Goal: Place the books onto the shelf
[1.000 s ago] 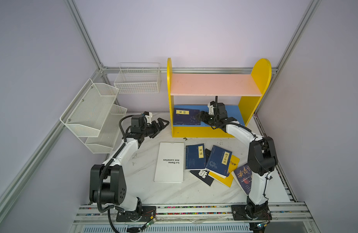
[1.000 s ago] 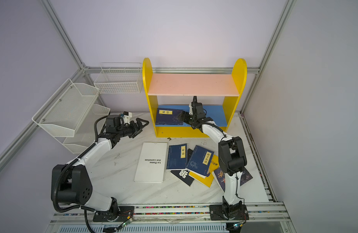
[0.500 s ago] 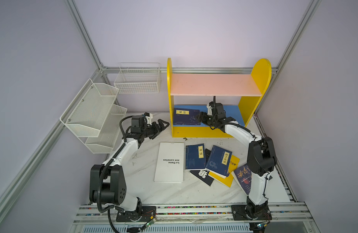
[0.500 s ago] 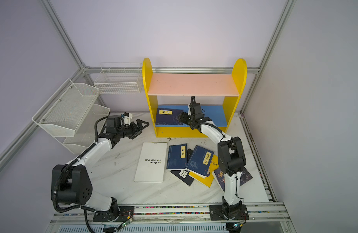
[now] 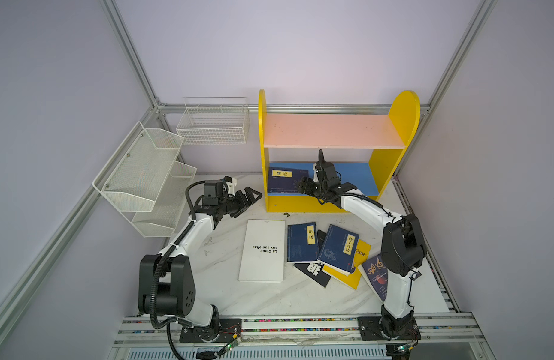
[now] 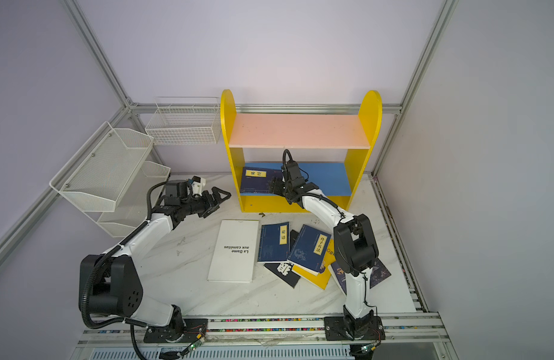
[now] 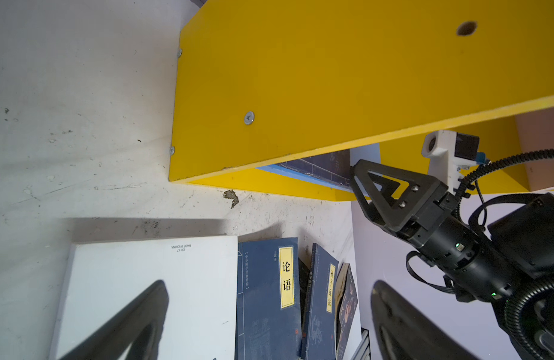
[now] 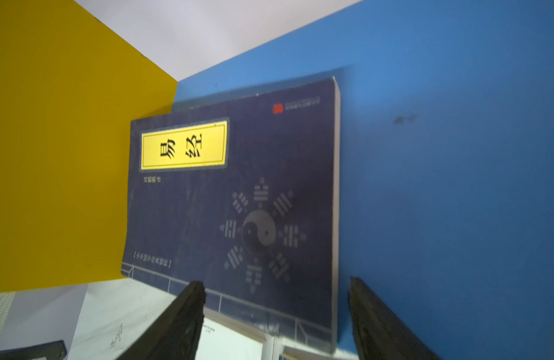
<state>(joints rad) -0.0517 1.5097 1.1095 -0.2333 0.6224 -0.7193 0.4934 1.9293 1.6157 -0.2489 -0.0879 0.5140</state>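
- Navy yellow-labelled paperback (image 5: 283, 180) lies flat on blue lower board (image 5: 356, 178) of yellow wooden shelf (image 5: 403, 121)
- right gripper (image 8: 275, 285) is spread at its front edge
- left gripper (image 5: 254, 197) gapes wide beside the shelf

Shelf (image 5: 263, 156): standing at the tabletop's (image 5: 225, 299) rear.
Lower board (image 5: 359, 177): one book (image 5: 285, 180) lying at its left end.
Other books (image 5: 302, 243): lying spread before the shelf.
Wire basket (image 5: 213, 124): sitting left of the shelf.
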